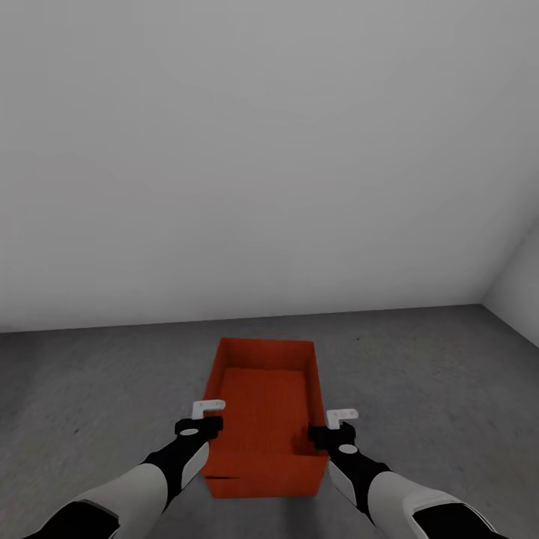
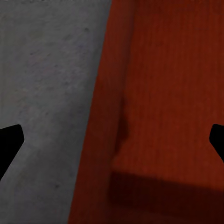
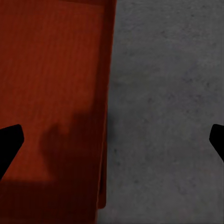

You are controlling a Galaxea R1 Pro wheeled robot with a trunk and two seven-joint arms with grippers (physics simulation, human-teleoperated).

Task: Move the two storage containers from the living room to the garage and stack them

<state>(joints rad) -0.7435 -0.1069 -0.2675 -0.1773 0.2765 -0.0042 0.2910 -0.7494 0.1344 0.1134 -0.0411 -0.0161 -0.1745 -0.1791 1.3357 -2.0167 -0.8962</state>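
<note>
In the head view's lower centre, an orange-red container (image 1: 266, 419) sat on the dark grey concrete floor (image 1: 90, 389) before a pale wall (image 1: 262, 150). The left claw (image 1: 203, 419) hovered spread open over its left rim; the right claw (image 1: 335, 425), likewise open, hung over the right rim, neither gripping anything

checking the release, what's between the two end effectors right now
The orange-red rectangular plastic bin on dark grey concrete floor lies between left end effector and right end effector, per the head view.
</note>
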